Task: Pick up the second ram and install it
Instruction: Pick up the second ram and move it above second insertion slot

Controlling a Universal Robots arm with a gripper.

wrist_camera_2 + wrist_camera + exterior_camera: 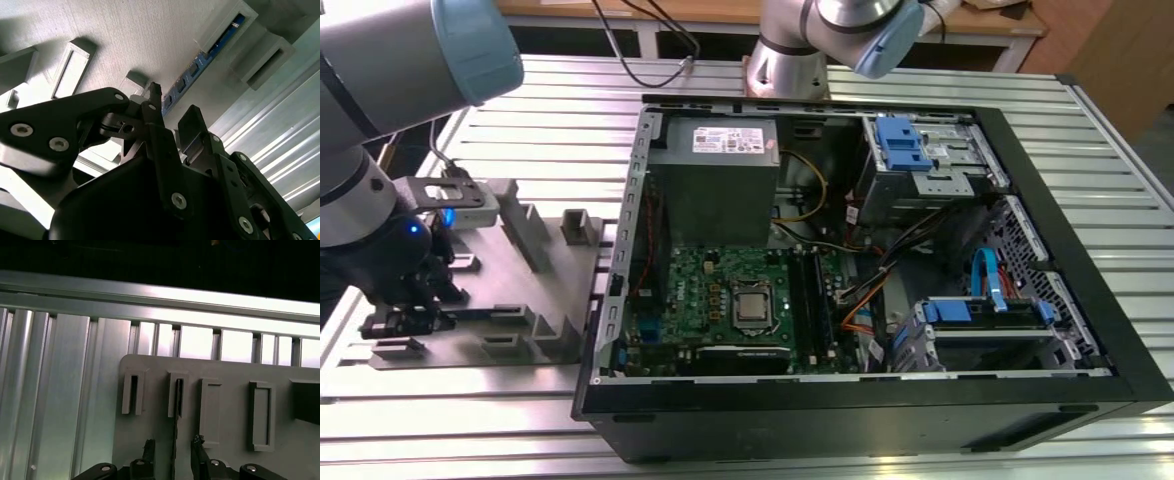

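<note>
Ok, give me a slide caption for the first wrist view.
Open pincer lined up either side of the second ram, standing on edge in the grey fixture.

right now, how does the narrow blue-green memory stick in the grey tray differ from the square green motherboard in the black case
The memory stick is a thin strip; the motherboard is broad, squarish. The stick stands on edge in the grey tray; the motherboard lies flat in the case. Both are circuit boards.
</note>
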